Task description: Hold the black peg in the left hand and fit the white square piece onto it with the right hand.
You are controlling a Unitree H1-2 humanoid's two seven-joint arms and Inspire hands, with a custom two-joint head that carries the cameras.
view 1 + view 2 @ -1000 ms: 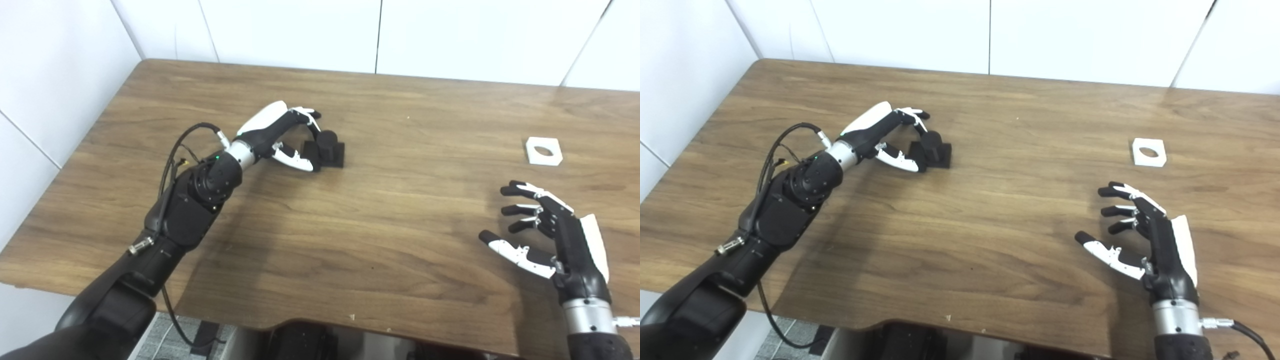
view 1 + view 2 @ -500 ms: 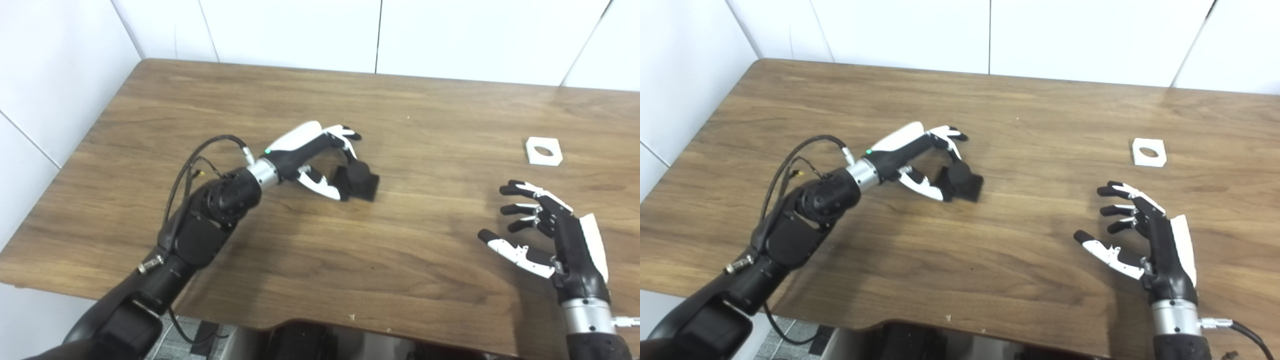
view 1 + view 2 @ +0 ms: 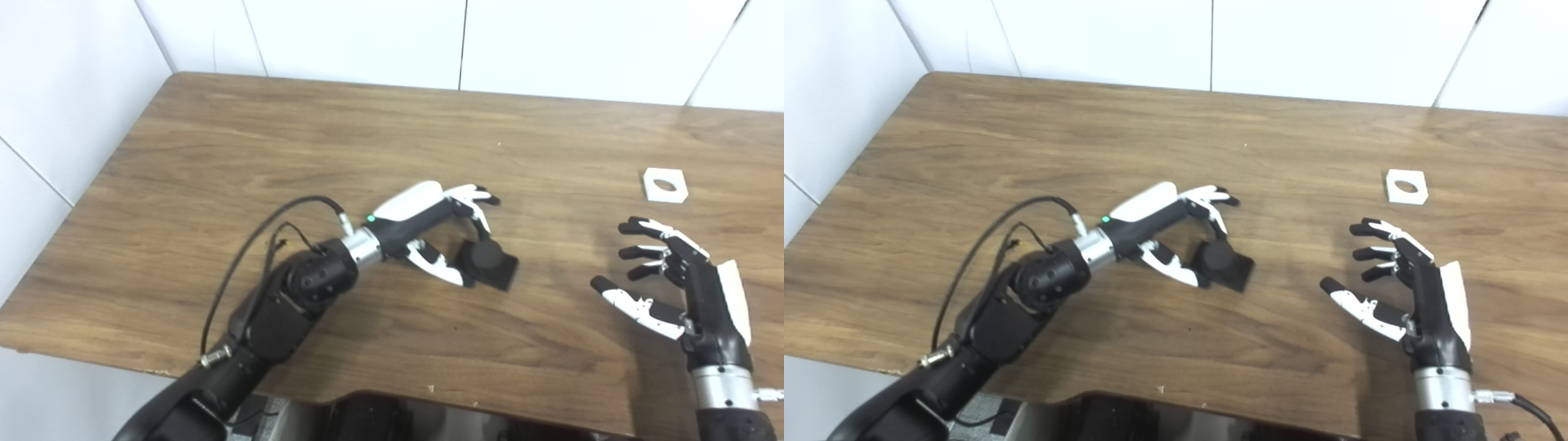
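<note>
The black peg (image 3: pixel 488 262), a round post on a square black base, is near the middle of the wooden table (image 3: pixel 343 135). My left hand (image 3: pixel 438 229) is shut on the black peg, thumb on its near side and fingers curled over the far side. The white square piece (image 3: pixel 665 185), with a round hole, lies flat at the far right. My right hand (image 3: pixel 680 288) hovers open in front of the white piece and well apart from it, fingers spread, holding nothing.
White walls close the table at the back and left. A black cable (image 3: pixel 269 229) loops from my left forearm over the table. The table's front edge has a curved cut-out (image 3: pixel 392 395) near my body.
My left hand has carried the black peg from the left-centre of the table rightward and nearer to me. The right hand has stayed almost still.
</note>
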